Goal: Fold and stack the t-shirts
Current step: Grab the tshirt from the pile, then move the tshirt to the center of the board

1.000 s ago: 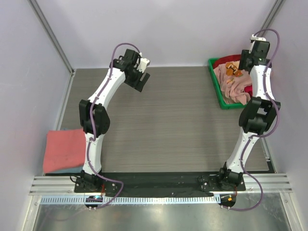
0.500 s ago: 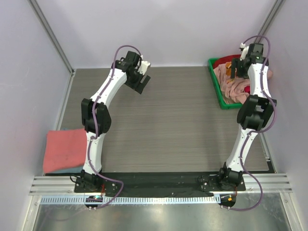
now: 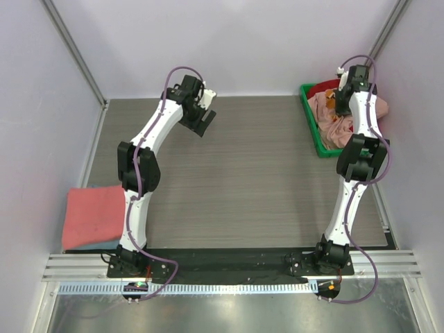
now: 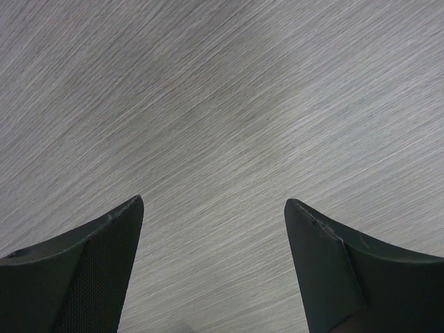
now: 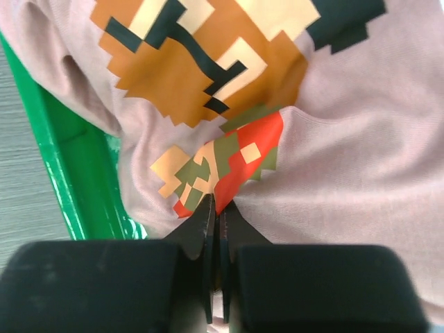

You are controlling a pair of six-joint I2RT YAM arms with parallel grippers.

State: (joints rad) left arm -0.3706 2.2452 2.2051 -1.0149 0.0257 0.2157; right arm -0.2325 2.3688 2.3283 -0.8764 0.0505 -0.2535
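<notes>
The right gripper point(image 5: 215, 208) is clenched on a fold of the pale pink t-shirt point(image 5: 361, 159), its fingertips pinching the cloth at the lower edge of the pixel graphic point(image 5: 201, 69). That looks like a grip for lifting the shirt out of the green bin point(image 5: 76, 187), which sits in the upper right of the top view. The pinch is on a raised ridge of fabric, probably because bunched cloth gives two thin fingers something to close on.

The left gripper point(image 4: 211, 205) hangs released, jaws wide apart, above the bare table point(image 4: 222, 104) in the upper middle of the top view. I judge it is waiting where the shirt could be spread.

The shirt lies crumpled in the bin. Its heap runs along the bin's length, top to bottom in the overhead frame, and one edge spills over the right rim. No collar or hem shows, so which way it points cannot be told. A darker red shirt point(image 3: 359, 130) peeks out beneath it.

At the lower left lies a folded coral-red t-shirt point(image 3: 92, 215) — apparently the start of the stack, well apart from both grippers.
</notes>
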